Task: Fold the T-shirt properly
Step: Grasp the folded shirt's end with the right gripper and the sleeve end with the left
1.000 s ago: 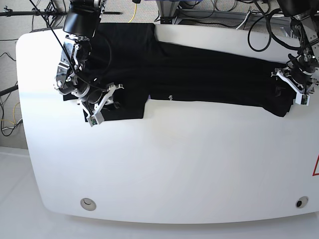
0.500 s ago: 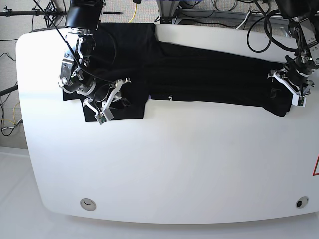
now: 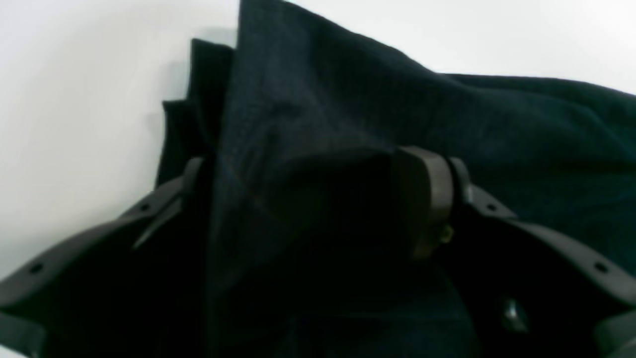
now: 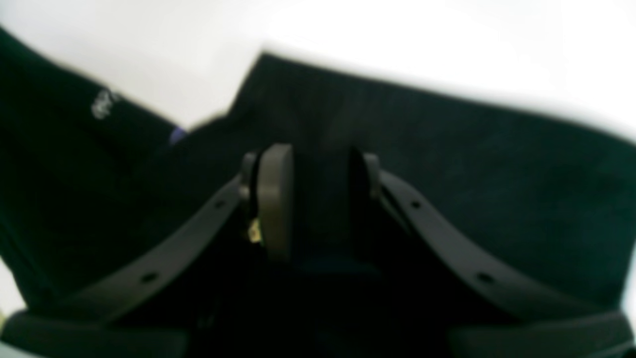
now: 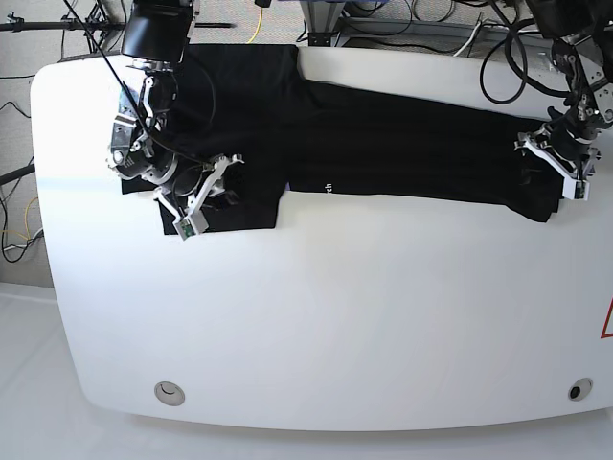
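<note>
The black T-shirt (image 5: pixel 383 144) lies spread in a long band across the back of the white table (image 5: pixel 335 316), its small white lettering (image 5: pixel 328 188) near the front edge. My left gripper (image 5: pixel 554 171) sits at the shirt's right end. In the left wrist view this gripper (image 3: pixel 308 184) is open wide, with a raised fold of the shirt (image 3: pixel 308 124) between its fingers. My right gripper (image 5: pixel 211 194) hovers over the shirt's left part. Seen from the right wrist camera, that gripper (image 4: pixel 320 194) has its pads a narrow gap apart over the shirt (image 4: pixel 472 164). Whether cloth is pinched there is unclear.
Cables (image 5: pixel 431 19) and stands crowd the space behind the table's back edge. Two round fittings (image 5: pixel 170 391) (image 5: pixel 578 389) sit near the front edge. A red mark (image 5: pixel 607 321) shows at the right edge.
My right gripper shifted slightly right over the shirt's left part, then came back left. My left gripper shifted slightly back and its jaws widened a little. The shirt's outline stayed the same.
</note>
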